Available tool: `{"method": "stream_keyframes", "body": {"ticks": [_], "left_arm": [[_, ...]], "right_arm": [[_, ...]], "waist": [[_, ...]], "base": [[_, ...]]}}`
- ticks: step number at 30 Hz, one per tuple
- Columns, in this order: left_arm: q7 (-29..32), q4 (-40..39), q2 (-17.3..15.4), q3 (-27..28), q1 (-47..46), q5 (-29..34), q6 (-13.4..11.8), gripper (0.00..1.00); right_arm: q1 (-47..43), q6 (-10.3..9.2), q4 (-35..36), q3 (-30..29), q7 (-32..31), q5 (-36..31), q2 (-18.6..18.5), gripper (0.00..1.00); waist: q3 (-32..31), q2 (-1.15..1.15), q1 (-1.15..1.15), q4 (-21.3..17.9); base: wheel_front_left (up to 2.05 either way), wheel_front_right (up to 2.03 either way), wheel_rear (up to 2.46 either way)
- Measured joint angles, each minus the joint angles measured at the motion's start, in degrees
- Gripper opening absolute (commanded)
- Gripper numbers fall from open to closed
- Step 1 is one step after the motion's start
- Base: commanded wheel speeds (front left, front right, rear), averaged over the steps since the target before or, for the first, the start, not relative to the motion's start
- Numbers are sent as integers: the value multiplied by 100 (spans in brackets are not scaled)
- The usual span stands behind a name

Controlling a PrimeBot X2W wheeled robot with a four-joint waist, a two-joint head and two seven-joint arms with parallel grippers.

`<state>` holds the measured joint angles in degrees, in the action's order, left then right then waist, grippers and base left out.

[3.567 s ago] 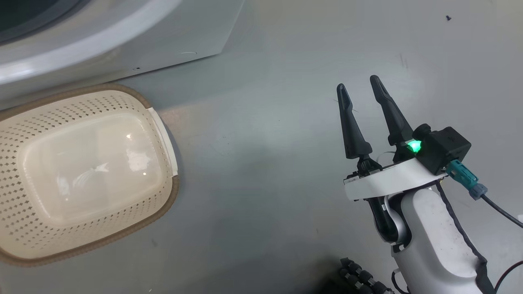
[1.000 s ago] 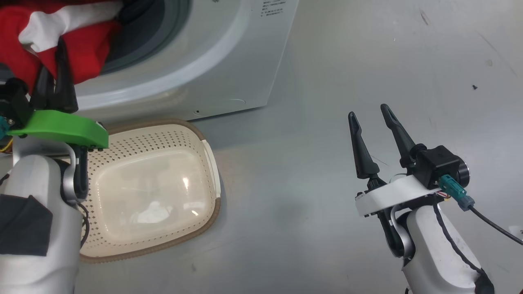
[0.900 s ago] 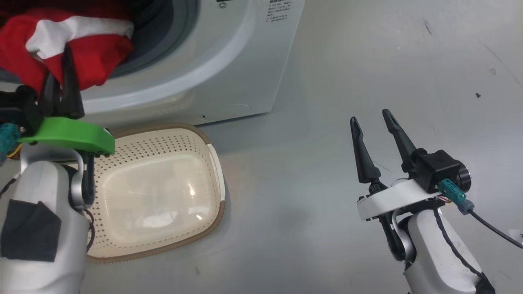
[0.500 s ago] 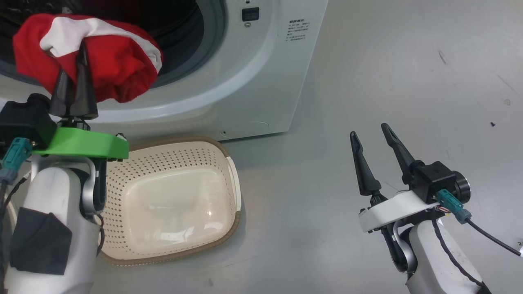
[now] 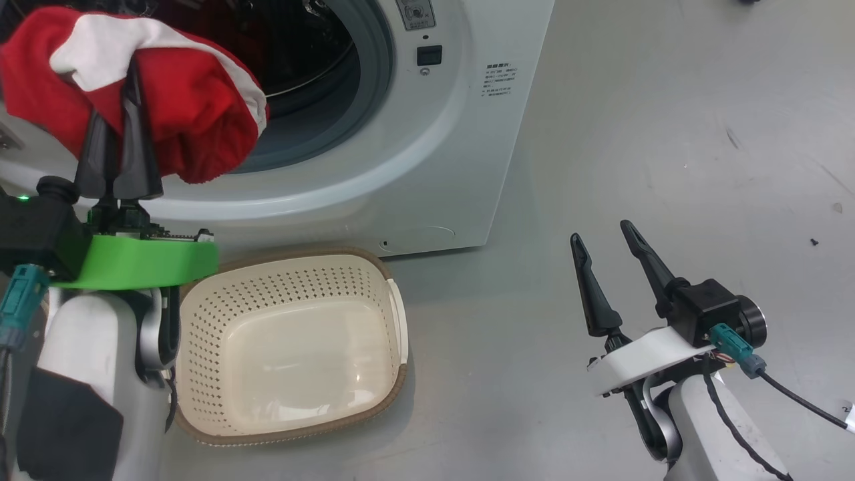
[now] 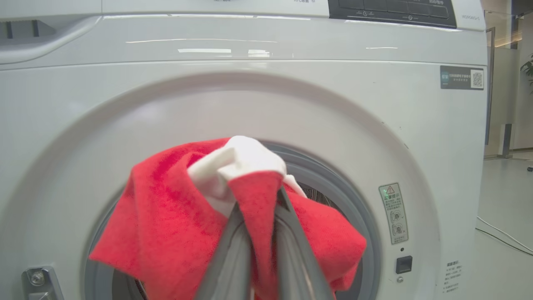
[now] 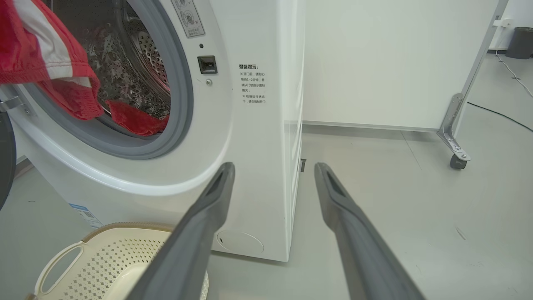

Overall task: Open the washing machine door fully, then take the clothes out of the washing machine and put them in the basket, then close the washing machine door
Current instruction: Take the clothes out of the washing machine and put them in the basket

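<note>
A red-and-white garment [image 5: 194, 113] is clamped in the fingers of the left gripper [image 5: 123, 80] at the washing machine [image 5: 454, 133] mouth (more red cloth [image 7: 137, 118] seen inside), while the right gripper [image 5: 601, 230] fingers are spread wide.

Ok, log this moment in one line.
left gripper: shut on clothes | right gripper: open | basket: empty | washing machine: red fabric inside

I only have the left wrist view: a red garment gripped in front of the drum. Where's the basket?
Observer: The basket is on the floor, just in front of the washing machine.
Operator: Anything in it yet?
Observer: No, it is empty.
Operator: More left inside?
Observer: Yes, the right wrist view shows another red piece lying in the drum, at its lower edge.
</note>
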<state>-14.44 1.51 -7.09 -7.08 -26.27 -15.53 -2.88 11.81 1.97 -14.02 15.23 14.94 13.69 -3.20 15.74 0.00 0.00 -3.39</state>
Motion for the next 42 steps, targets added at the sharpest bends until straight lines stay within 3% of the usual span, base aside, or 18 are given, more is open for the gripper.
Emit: {"method": "stream_keyframes", "body": {"ticks": [20,42], "left_arm": [[8,-136,189,-283,1302,-16,-87,0],[458,1293,245,-278,1623,-439,-76,0]], "right_arm": [[-52,120,67,94,0,-79,7,100],[326,143,439,140,0,-107,8,100]], "waist": [[106,0,0,11],[1073,0,0,-308]], "base": [[0,0,0],[0,0,0]]}}
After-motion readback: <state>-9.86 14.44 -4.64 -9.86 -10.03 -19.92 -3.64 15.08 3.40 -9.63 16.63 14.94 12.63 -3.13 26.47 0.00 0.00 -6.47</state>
